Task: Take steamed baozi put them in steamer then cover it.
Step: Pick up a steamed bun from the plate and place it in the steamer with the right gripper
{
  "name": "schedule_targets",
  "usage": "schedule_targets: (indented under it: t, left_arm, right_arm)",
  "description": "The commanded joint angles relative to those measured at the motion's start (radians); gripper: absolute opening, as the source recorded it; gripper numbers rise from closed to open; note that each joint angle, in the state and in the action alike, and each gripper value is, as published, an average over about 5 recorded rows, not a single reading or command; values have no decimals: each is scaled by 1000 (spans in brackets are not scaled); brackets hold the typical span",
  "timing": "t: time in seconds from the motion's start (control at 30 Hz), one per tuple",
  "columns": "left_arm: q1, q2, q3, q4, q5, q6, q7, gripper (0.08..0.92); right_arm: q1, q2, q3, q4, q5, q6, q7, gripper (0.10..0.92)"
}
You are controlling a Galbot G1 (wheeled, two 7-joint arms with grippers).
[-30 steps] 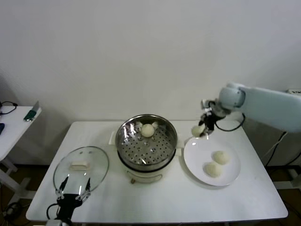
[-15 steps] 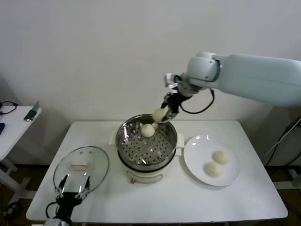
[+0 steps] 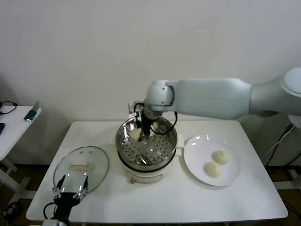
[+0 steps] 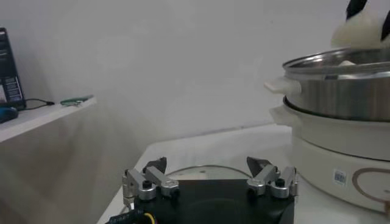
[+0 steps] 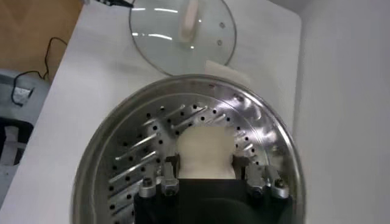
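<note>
Over the steamer (image 3: 146, 147), right gripper (image 3: 142, 136) points down.

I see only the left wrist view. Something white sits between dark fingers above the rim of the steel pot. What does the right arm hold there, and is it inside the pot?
Observer: The right gripper has a small round cream-white bun between its fingers, low over the perforated tray of the round steel steamer.
Operator: How many buns wait outside?
Observer: Two more buns lie on the flat white plate, right of the steamer.
Operator: Where is my left gripper?
Observer: The left gripper is open at the near edge of the round glass lid, which lies flat on the white table.
</note>
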Motion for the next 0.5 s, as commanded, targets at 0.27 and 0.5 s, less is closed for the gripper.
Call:
schedule_targets:
  t: [0.27, 0.5]
  left_arm:
    - [-9, 7, 1, 9, 0, 2, 0, 823]
    - [-11, 6, 1, 7, 0, 3, 0, 823]
  right_arm:
    - [-159, 96, 22, -144, -84, -17, 58, 599]
    - [-142, 84, 28, -138, -83, 10, 34, 703]
